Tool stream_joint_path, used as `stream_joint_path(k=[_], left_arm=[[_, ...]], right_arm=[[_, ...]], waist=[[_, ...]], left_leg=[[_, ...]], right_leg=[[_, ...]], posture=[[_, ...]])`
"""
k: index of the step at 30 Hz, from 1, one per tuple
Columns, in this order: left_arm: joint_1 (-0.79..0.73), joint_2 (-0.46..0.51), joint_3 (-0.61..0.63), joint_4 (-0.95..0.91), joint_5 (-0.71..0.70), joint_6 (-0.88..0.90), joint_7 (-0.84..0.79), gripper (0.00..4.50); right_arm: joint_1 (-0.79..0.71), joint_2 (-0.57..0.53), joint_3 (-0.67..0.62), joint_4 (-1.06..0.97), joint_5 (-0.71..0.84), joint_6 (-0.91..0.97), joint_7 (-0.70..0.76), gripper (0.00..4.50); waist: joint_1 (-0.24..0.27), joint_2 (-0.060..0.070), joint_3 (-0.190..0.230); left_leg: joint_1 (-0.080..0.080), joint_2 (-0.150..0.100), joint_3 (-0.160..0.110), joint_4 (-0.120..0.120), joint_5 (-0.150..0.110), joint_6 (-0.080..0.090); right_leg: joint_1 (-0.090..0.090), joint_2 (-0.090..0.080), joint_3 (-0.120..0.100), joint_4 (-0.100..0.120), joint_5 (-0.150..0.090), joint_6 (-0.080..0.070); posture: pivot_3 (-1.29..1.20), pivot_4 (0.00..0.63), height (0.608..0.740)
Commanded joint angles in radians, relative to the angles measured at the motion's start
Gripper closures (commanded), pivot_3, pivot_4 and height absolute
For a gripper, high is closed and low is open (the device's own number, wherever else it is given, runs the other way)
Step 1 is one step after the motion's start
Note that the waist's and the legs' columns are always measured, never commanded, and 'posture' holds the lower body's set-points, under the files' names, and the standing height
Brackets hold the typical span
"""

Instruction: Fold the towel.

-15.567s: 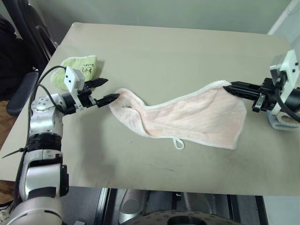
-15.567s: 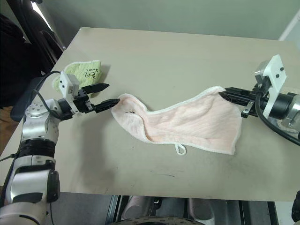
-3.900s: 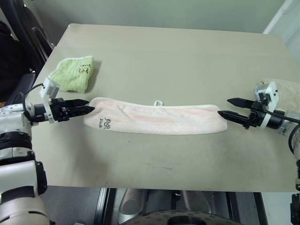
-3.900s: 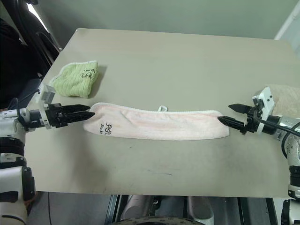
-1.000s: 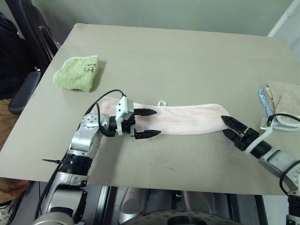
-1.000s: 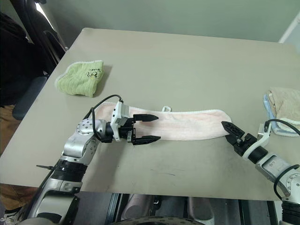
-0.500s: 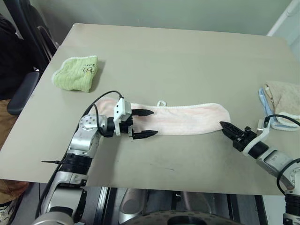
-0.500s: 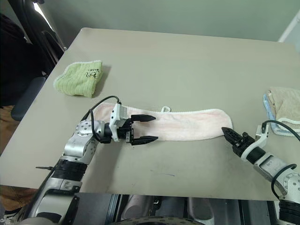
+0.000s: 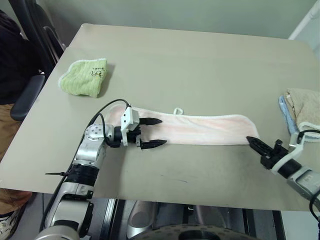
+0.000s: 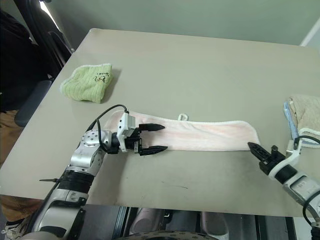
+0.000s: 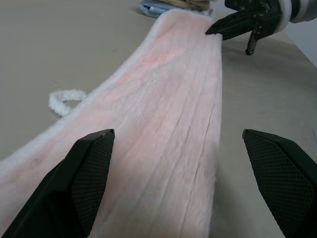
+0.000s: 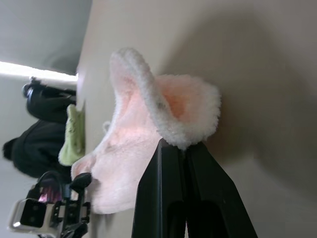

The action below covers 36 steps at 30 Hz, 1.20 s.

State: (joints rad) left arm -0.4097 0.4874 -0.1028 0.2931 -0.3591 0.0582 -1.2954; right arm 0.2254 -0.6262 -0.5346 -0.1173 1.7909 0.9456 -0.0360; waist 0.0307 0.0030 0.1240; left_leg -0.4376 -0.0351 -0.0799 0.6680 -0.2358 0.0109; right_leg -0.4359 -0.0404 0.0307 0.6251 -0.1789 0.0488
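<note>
1. Lying across the middle of the tan table [image 9: 200,65] is the pink towel [image 9: 200,131], already folded lengthwise into a long narrow band running from the robot's left to its right.
2. A small white loop [image 9: 177,111] sticks out from the towel's far long edge, roughly midway along the band.
3. The left gripper [image 9: 152,132] sits over the left end of the towel, pointing along the band towards the right.
4. Its two black fingers are spread wide, one over the far edge of the towel and one just past the near edge, with nothing between them.
5. In the left wrist view, the towel stretches away between those spread fingers [image 11: 81,188].
6. The right gripper [image 9: 255,143] is at the towel's right end, at the near corner.
7. Its fingers are pressed together, and the right wrist view shows the fluffy white-edged corner of the towel [image 12: 163,111] bunched at their tips, pinched between them.
8. A crumpled green towel [image 9: 84,76] lies near the table's far left side, well apart from the pink one.
9. Beige and blue folded towels [image 9: 300,109] sit at the table's right edge, near the pink towel's right end.
</note>
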Motion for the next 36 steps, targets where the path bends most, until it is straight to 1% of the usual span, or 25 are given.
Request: stream_joint_path(k=[1, 8, 14, 17, 20, 24, 28, 30, 36], left_arm=[[-0.022, 0.000, 0.003, -0.008, 0.001, -0.014, -0.016, 0.00], [-0.039, -0.005, 0.001, 0.002, -0.004, -0.001, -0.032, 0.00], [-0.063, -0.009, -0.004, -0.036, -0.003, 0.034, -0.019, 0.00], [-0.065, -0.009, -0.006, -0.053, -0.003, 0.048, -0.014, 0.00], [-0.061, -0.008, -0.015, -0.063, 0.013, 0.044, -0.006, 0.00], [-0.057, -0.011, -0.015, -0.067, 0.006, 0.051, -0.003, 0.00], [-0.063, -0.017, -0.017, -0.035, 0.020, 0.026, 0.000, 0.00], [-0.060, -0.021, -0.018, -0.023, 0.026, 0.012, -0.001, 0.00], [-0.059, -0.031, -0.012, 0.021, 0.038, -0.029, -0.004, 0.00]], right_arm=[[0.047, -0.040, -0.094, 0.012, 0.008, -0.001, 0.046, 4.48], [0.081, -0.067, -0.132, -0.025, 0.014, 0.002, 0.083, 4.48], [0.081, -0.102, -0.110, -0.231, 0.018, 0.009, 0.137, 4.48], [0.079, -0.122, -0.095, -0.294, 0.017, 0.006, 0.160, 4.48], [0.063, -0.145, -0.030, -0.400, -0.028, 0.008, 0.172, 4.48], [0.034, -0.168, 0.050, -0.472, -0.055, -0.006, 0.152, 4.48], [-0.016, -0.185, 0.126, -0.483, -0.080, -0.017, 0.133, 4.48], [-0.047, -0.175, 0.173, -0.479, -0.105, -0.025, 0.119, 4.48], [-0.128, -0.146, 0.304, -0.469, -0.211, -0.025, 0.108, 4.48]], waist=[[0.000, 0.000, 0.000], [-0.003, 0.000, 0.000], [-0.004, 0.000, 0.000], [-0.004, 0.000, 0.000], [-0.004, 0.000, 0.000], [-0.004, 0.000, 0.000], [-0.004, 0.000, 0.000], [-0.003, 0.000, 0.000], [-0.004, 0.000, 0.000]], left_leg=[[0.000, 0.000, 0.000, 0.000, 0.000, 0.000], [0.000, 0.000, 0.000, 0.000, -0.002, 0.000], [0.000, 0.000, 0.001, 0.000, -0.001, 0.001], [0.000, 0.000, 0.001, 0.000, -0.001, 0.001], [0.000, 0.000, 0.001, 0.000, 0.000, 0.003], [0.000, 0.000, 0.001, 0.000, 0.005, 0.003], [0.000, 0.000, 0.001, 0.000, 0.006, 0.001], [0.000, 0.000, 0.001, 0.000, 0.006, 0.001], [0.001, 0.000, 0.001, 0.000, 0.007, 0.003]], right_leg=[[0.000, 0.000, 0.000, 0.000, 0.000, 0.000], [0.000, 0.000, 0.000, 0.000, -0.003, 0.003], [0.000, 0.000, 0.000, 0.000, -0.003, 0.003], [0.000, 0.000, 0.000, 0.000, -0.003, 0.003], [0.000, 0.000, 0.000, 0.000, -0.003, 0.004], [0.000, 0.000, 0.000, 0.000, -0.004, 0.004], [0.000, 0.000, 0.000, 0.000, -0.002, 0.007], [0.000, 0.000, 0.001, 0.000, 0.000, 0.010], [0.000, 0.000, 0.000, 0.000, 0.002, 0.010]], posture=[[0.00, 0.150, 0.733], [0.00, 0.150, 0.733], [0.00, 0.150, 0.733], [0.00, 0.150, 0.733], [0.00, 0.150, 0.733], [0.00, 0.150, 0.733], [0.00, 0.150, 0.733], [0.00, 0.150, 0.733], [0.00, 0.150, 0.733]])
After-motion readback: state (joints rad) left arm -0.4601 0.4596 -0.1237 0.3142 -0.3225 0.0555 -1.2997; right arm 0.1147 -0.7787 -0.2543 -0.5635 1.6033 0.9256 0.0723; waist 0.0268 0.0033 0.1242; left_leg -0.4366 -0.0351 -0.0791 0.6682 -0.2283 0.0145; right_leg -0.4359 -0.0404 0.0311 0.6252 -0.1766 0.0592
